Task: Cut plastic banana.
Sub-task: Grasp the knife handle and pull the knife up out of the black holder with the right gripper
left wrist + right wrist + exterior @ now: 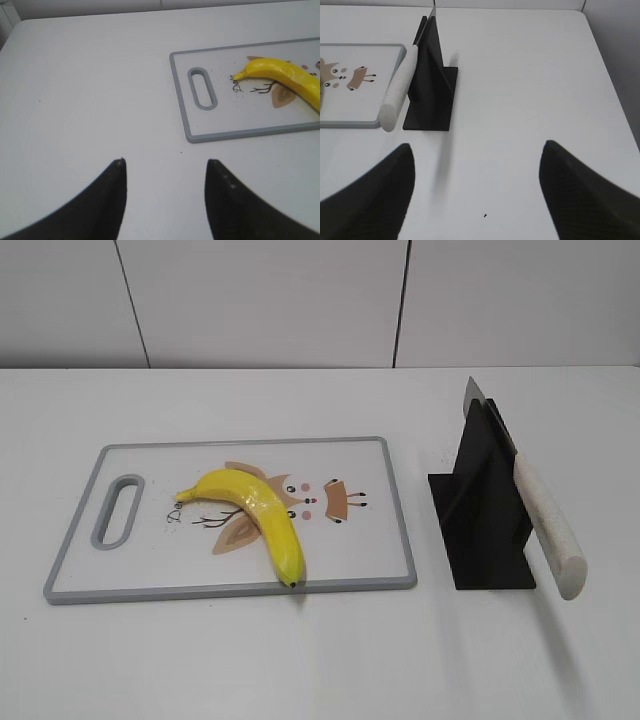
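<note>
Nearest in the left wrist view, the left end effector (pixel 165 172) hangs over bare white desk (pixel 90 100) with its two dark fingers (pixel 107 200) spread well apart and nothing between them. In the right wrist view the right end effector (pixel 477 160) is likewise wide open and empty, its fingers (pixel 375 190) above the desk near a tiny dark speck (pixel 485 216).

Farther out, a cutting board (pixel 70 570) with a grey rim and a slot handle (pixel 118 510) at its left end lies flat on the desk. A cartoon animal print (pixel 335 500) decorates its white face. The banana (pixel 255 510) rests on the board, roughly in the middle, lying across part of the print. It is glossy yellow and curved; its short stem points toward the handle slot, and its black tip reaches the board's near edge, touching or just overhanging the grey rim. It is whole, with no cut showing.

Just beside the board's right end, apart from it, stands a black knife stand (pixel 485 510) on a flat base. A knife (pixel 545 525) sits in it at a slant: the pale speckled handle juts down and toward the camera past the base, while the metal blade (pixel 474 392) pokes up behind the stand's top.

Beyond the desk runs a pale panelled wall (pixel 300 300).
</note>
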Available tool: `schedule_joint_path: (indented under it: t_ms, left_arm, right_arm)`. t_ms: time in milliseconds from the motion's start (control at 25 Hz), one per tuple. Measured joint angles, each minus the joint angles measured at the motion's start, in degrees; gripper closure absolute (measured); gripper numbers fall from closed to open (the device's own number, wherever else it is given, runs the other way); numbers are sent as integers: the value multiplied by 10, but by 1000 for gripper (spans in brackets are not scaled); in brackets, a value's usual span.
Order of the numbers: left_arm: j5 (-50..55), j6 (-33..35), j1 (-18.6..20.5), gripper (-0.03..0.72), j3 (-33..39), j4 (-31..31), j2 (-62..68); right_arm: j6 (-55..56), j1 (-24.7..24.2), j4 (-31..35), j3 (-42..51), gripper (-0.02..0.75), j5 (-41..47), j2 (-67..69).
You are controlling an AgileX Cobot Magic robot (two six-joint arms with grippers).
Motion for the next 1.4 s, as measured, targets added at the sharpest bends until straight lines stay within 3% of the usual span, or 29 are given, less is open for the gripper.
schedule_joint_path:
  t_ms: [520,760,920,1120,1400]
  left_arm:
    - [0,0,0,216,0,0,0]
    - [0,0,0,216,0,0,0]
    - [0,0,0,216,0,0,0]
    - [0,0,0,216,0,0,0]
    - [0,0,0,216,0,1,0]
  right_arm:
    - [-16,0,30,-1,148,-1,0]
    - [-16,0,-16,-21,225,-53,6]
    - [-16,0,-1,-34,234,-27,91]
    - [-16,0,42,-65,162,0,229]
    - [-7,19,46,-118,155,4,355]
